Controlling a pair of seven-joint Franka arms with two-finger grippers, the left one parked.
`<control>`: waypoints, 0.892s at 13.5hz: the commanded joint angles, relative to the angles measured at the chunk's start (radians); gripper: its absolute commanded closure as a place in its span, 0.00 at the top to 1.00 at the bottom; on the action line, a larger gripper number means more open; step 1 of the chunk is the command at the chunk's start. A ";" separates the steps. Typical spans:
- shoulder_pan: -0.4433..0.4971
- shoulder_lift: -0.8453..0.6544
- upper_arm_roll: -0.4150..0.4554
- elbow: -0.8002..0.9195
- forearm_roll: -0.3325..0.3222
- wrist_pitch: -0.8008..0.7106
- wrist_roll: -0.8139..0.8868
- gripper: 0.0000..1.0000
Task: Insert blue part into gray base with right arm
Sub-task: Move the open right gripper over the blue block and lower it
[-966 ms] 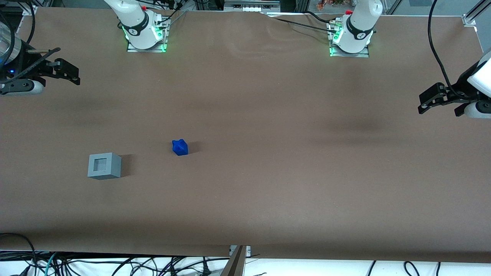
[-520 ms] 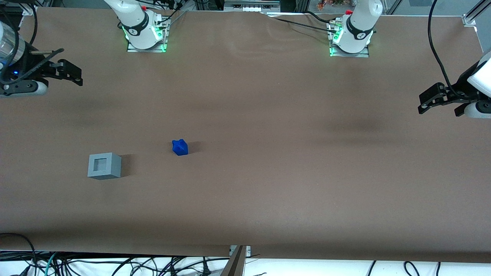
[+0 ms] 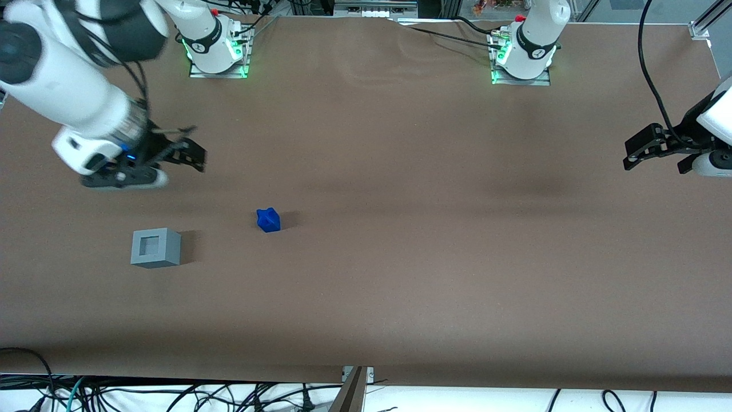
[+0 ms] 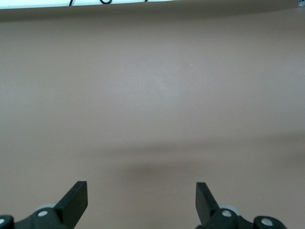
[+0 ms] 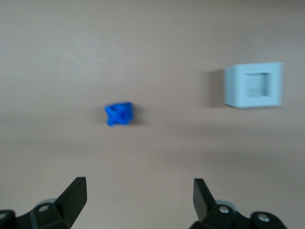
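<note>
The blue part (image 3: 268, 220) lies on the brown table, and the gray base (image 3: 154, 247) stands beside it with its square recess facing up, a little nearer the front camera. My right arm's gripper (image 3: 197, 158) hangs above the table, farther from the front camera than both parts, and touches neither. It is open and empty. In the right wrist view the blue part (image 5: 119, 114) and the gray base (image 5: 253, 85) lie apart on the table ahead of the open gripper (image 5: 139, 187).
Two arm bases with green lights (image 3: 217, 54) (image 3: 523, 57) stand at the table's back edge. The brown table cover (image 3: 400, 274) has a front edge with loose cables (image 3: 171, 395) below it.
My right arm has swung in from the table's end toward the parts, and its gripper is now much closer to the blue part. Blue part and gray base have not moved.
</note>
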 commanded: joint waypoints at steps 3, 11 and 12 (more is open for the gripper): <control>0.024 0.117 0.052 -0.181 -0.019 0.404 0.090 0.99; 0.029 0.244 0.045 -0.368 -0.204 0.738 0.194 0.98; 0.029 0.259 0.043 -0.365 -0.208 0.745 0.194 0.98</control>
